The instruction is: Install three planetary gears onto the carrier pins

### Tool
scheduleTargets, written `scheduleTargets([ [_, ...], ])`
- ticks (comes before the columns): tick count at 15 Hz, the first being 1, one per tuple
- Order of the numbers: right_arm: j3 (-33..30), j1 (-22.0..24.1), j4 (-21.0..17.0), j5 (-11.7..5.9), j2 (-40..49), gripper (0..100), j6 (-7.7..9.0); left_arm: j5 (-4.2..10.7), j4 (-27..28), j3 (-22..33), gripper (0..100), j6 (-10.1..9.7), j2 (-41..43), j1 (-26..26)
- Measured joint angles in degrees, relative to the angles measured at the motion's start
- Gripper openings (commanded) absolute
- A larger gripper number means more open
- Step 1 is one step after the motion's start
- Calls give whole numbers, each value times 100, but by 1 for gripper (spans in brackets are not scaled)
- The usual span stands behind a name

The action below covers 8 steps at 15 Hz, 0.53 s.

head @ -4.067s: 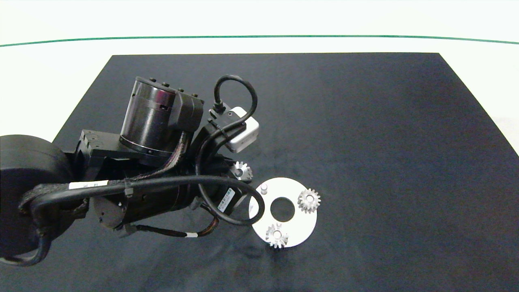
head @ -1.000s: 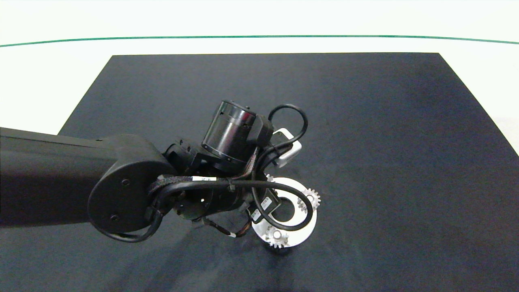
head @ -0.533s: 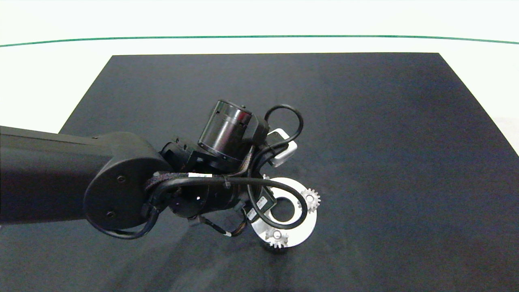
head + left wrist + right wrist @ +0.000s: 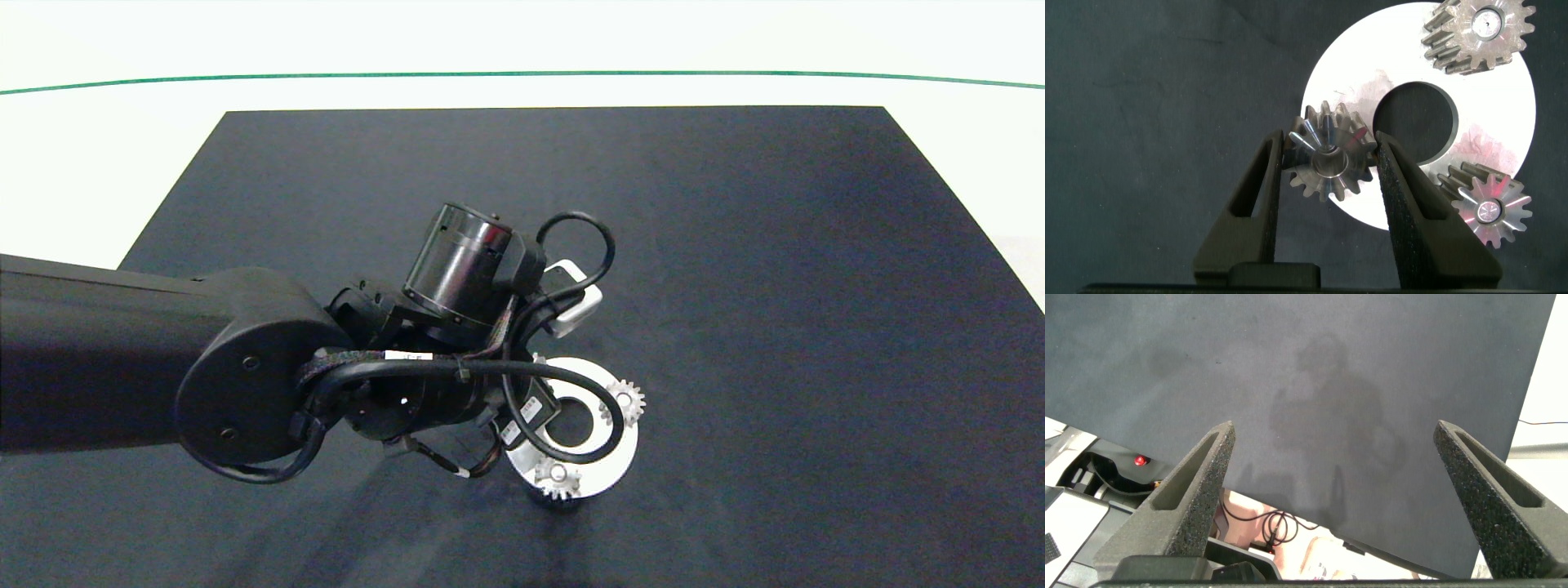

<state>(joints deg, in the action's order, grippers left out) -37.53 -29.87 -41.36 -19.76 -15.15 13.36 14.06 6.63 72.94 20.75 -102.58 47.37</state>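
My left gripper (image 4: 1329, 151) is shut on a silver planetary gear (image 4: 1327, 167), held tilted over the rim of the white carrier disc (image 4: 1503, 114), beside its centre hole. Two more planetary gears (image 4: 1478, 33) (image 4: 1490, 208) sit on carrier pins, whose white tips (image 4: 1485, 23) show in their centres. The pin under the held gear is hidden. In the head view my left arm covers that gripper; the disc (image 4: 611, 459) and the two seated gears (image 4: 625, 400) (image 4: 557, 476) show beside it. My right gripper (image 4: 1335, 429) is open, off to the side, holding nothing.
A black mat (image 4: 735, 286) covers the table, with white surface (image 4: 98, 163) beyond it. The right wrist view shows the mat's edge (image 4: 1290, 510) with cables and equipment below it.
Since 4.1 s ago my left arm has carried the third gear from the air left of the disc down to over the disc's rim. In the last second it has only shifted slightly.
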Motion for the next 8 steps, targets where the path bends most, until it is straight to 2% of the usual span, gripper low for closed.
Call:
scheduleTargets([
  [8, 0, 0, 2, 0, 2, 100, 0, 5, -38, -4, 10, -11, -78, 9],
])
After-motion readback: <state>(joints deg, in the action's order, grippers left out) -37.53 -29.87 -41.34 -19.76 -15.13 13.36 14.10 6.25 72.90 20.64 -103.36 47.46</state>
